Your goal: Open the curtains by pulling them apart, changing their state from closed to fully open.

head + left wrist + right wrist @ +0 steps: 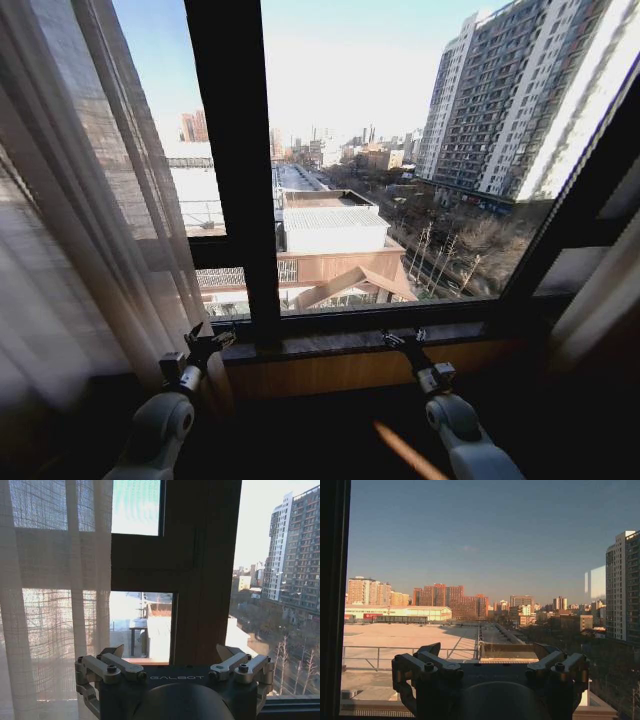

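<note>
The sheer cream curtains stand apart. One pleated panel (80, 230) hangs bunched at the left of the window, and a pale panel (600, 300) shows at the far right edge. My left gripper (212, 335) is low by the sill, just right of the left panel, and it is open and holds nothing. In the left wrist view the same gripper (172, 655) faces the window frame, with the sheer curtain (50, 605) off to one side. My right gripper (404, 337) sits at the sill in front of bare glass, also open and holding nothing (487, 652).
A dark vertical window mullion (235, 170) stands between the two arms. The wooden sill (350, 345) runs just ahead of both grippers. Beyond the glass are rooftops and a tall apartment block (520, 100). A dark slanted band (590, 170) borders the right pane.
</note>
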Controlling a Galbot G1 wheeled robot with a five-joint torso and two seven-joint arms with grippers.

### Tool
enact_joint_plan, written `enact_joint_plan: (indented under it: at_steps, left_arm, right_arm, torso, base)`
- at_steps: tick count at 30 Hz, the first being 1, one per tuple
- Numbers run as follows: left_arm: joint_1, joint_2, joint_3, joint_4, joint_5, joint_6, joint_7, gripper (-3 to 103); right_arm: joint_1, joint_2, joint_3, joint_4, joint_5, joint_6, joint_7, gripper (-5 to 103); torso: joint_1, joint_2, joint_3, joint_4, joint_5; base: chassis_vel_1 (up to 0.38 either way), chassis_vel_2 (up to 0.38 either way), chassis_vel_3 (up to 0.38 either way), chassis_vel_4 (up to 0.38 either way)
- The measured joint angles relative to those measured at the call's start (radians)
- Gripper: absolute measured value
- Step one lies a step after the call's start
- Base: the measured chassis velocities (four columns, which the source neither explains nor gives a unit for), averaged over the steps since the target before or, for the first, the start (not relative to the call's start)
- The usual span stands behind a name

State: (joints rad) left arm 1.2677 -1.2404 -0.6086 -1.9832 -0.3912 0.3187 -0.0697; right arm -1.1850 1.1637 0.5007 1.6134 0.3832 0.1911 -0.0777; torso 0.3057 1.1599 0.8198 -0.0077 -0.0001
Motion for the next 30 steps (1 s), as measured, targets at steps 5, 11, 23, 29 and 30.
enact_joint_plan:
  at_steps: [5,11,23,29,30]
  left_arm:
    - [-0.041,0.05,-0.021,0.11,0.032,-0.141,0.001,100]
    - [-0.057,0.074,-0.033,0.19,0.051,-0.252,0.007,100]
    - [-0.051,0.09,-0.056,0.3,0.078,-0.475,0.032,100]
    - [-0.046,0.088,-0.058,0.296,0.079,-0.476,0.029,100]
    - [-0.042,0.087,-0.06,0.292,0.08,-0.475,0.025,100]
  right_arm:
    - [0.0,0.0,0.0,0.0,0.0,0.0,0.0,100]
    - [0.0,0.0,0.0,0.0,0.0,0.0,0.0,100]
    - [0.0,0.0,0.0,0.0,0.0,0.0,0.0,100]
    - [0.0,0.0,0.0,0.0,0.0,0.0,0.0,100]
    - [0.0,0.0,0.0,0.0,0.0,0.0,0.0,100]
  torso:
    - [0.0,0.0,0.0,0.0,0.0]
    - [0.0,0.0,0.0,-0.0001,0.0003]
    - [0.0,0.0,0.0,0.0,0.0]
    - [0.0,0.0,0.0,-0.0001,0.0001]
    - [0.0,0.0,0.0,-0.0001,0.0]
  base:
    - [0.0,0.0,0.0,0.0]
    - [0.0,0.0,0.0,0.0]
    - [0.0,0.0,0.0,0.0]
    - [0.0,0.0,0.0,0.0]
    - [0.0,0.0,0.0,0.0]
